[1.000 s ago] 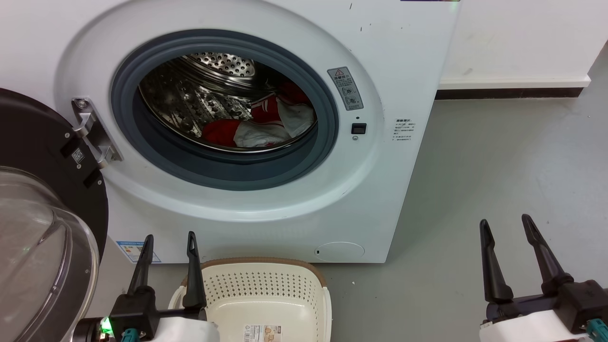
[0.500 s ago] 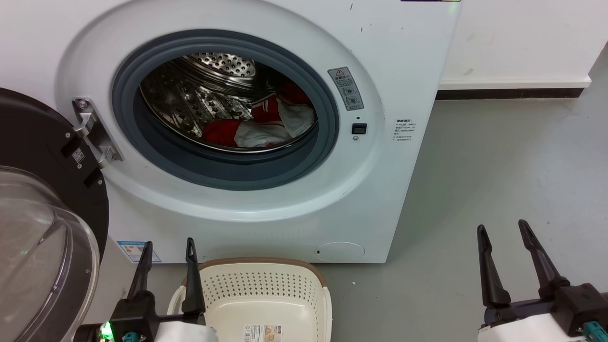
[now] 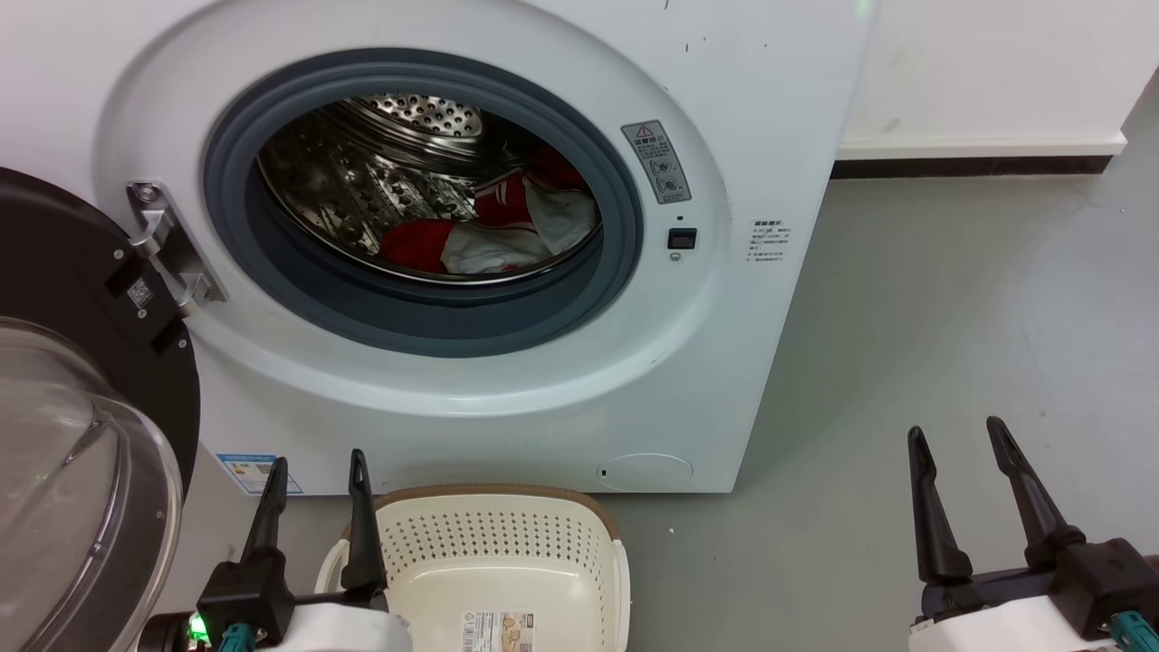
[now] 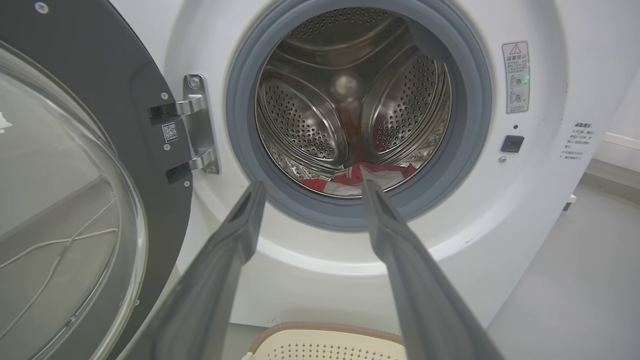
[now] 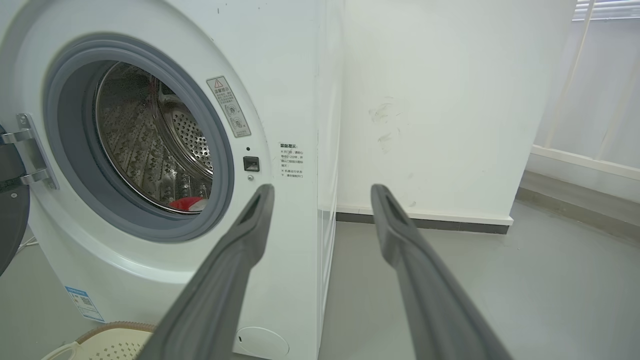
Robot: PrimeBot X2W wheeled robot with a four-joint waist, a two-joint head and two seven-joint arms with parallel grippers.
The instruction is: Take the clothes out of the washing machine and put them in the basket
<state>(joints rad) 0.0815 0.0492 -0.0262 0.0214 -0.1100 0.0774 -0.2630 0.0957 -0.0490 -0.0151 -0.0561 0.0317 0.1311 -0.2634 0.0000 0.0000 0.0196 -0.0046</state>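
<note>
Clothes: red-and-white heap low in the drum of the washing machine, toward its right wall
Basket: on the floor just before the machine's front; empty (sticker showing)
My left end effector: fingers wide, holding nothing, by the basket's left rim
My right end effector: wide, empty, well right of the porthole
Risk: I may pinch one fold only, so the garment slips back; the open door crowds my left arm
</note>
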